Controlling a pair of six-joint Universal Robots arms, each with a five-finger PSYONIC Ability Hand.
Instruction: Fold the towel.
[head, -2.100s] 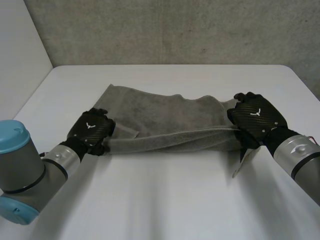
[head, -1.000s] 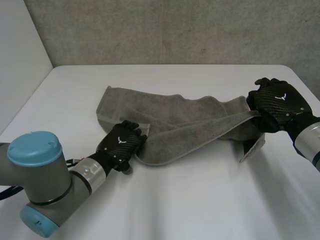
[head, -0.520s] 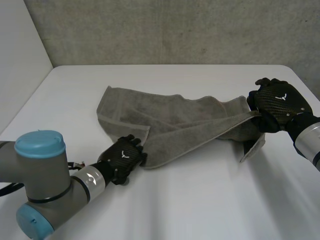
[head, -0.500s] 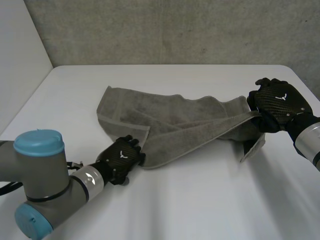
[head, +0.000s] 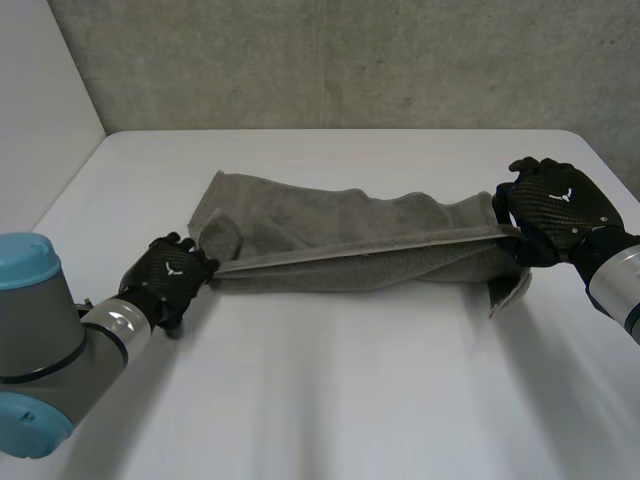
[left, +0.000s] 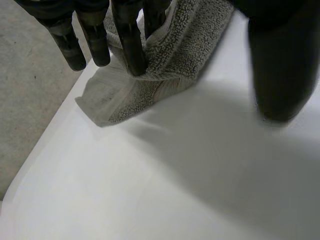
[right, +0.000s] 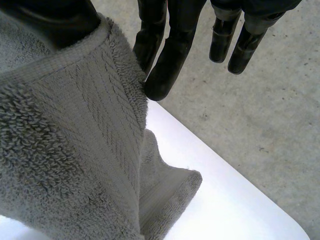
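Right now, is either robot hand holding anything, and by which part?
Only the right robot hand grips the towel: it pinches the edge at one end; the left robot hand is open at the opposite end.

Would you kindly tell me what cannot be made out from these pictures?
Head view: the back of the left hand hides the towel end at its fingers.
Head view: the back of the right hand hides its grip on the other end.
Head view: the towel's top layer hides the layers beneath.
Left wrist view: the thumb is blurred.
Right wrist view: the edge cuts off the towel beyond the pinch.
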